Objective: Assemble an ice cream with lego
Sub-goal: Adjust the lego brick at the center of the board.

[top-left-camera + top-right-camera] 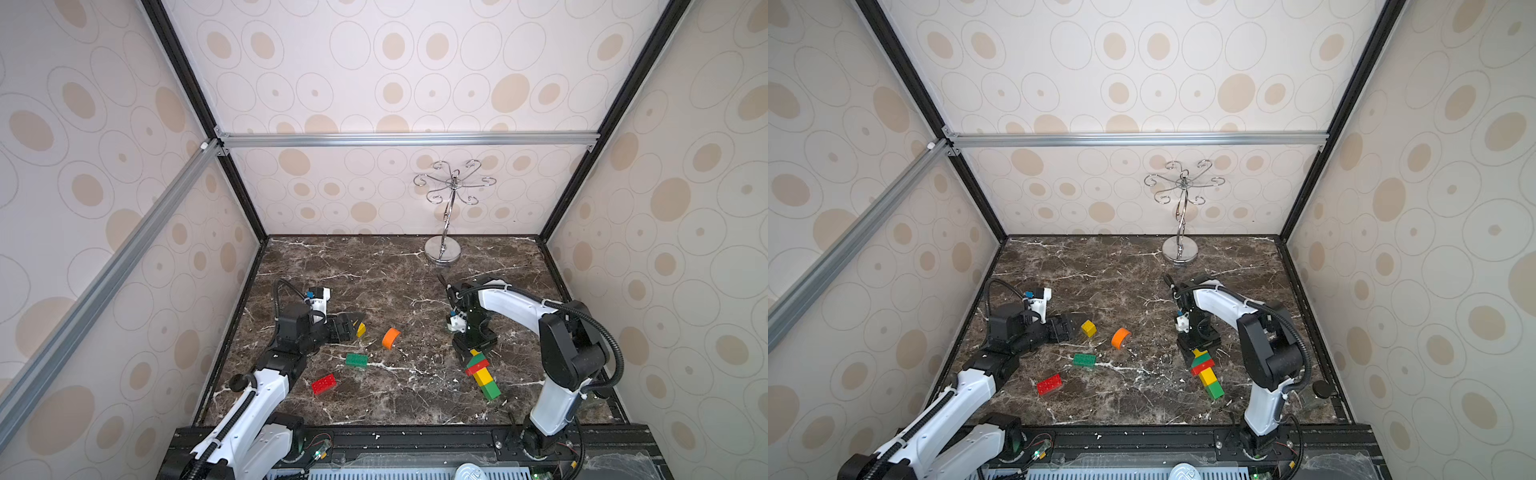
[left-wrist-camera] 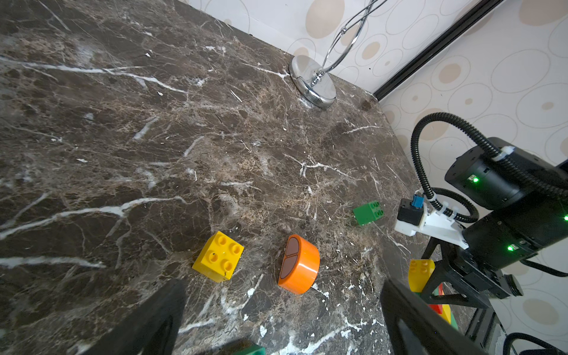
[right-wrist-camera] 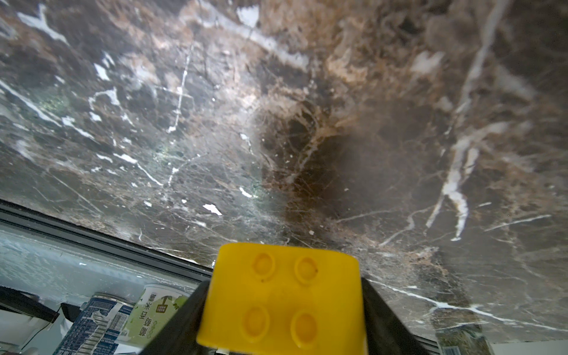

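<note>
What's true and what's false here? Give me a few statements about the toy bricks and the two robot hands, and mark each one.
1. The left gripper is holding the yellow square brick. False: its jaws are open and empty, and the brick lies on the table just ahead of them.
2. The right gripper grips a stack of bricks by its yellow end. True.
3. The orange half-round piece already tops the stack. False: it lies loose on the table, apart from the stack.
4. A red brick and a green brick lie loose on the table. True.
5. A silver stand stands at the back, near the wall. True.
</note>
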{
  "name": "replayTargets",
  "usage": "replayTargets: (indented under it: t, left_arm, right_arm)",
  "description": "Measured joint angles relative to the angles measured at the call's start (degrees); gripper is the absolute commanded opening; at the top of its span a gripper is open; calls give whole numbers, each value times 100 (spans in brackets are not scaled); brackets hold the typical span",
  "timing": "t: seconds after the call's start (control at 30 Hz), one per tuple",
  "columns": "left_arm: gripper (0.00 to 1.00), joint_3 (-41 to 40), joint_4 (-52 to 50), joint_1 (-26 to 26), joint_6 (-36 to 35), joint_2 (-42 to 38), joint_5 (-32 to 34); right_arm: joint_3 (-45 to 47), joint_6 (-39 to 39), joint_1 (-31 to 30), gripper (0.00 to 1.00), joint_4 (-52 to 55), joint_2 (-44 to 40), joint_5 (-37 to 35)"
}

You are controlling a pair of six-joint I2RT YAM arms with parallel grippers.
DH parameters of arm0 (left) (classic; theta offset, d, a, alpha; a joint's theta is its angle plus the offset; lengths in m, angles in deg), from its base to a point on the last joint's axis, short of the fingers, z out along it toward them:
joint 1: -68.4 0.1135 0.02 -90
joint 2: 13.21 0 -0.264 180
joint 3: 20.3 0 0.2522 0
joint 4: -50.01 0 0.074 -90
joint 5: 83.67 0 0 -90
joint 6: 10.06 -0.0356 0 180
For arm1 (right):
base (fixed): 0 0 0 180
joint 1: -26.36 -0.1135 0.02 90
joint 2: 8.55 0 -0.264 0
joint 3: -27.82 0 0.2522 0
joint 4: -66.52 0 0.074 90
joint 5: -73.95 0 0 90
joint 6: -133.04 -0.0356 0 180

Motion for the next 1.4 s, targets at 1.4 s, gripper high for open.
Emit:
replayTargets:
  t: [1.4]
  left_arm:
    - [100,0,-33,20,-2,17,4]
  right_arm:
    - [-149,22,-361,0,105,695,-297]
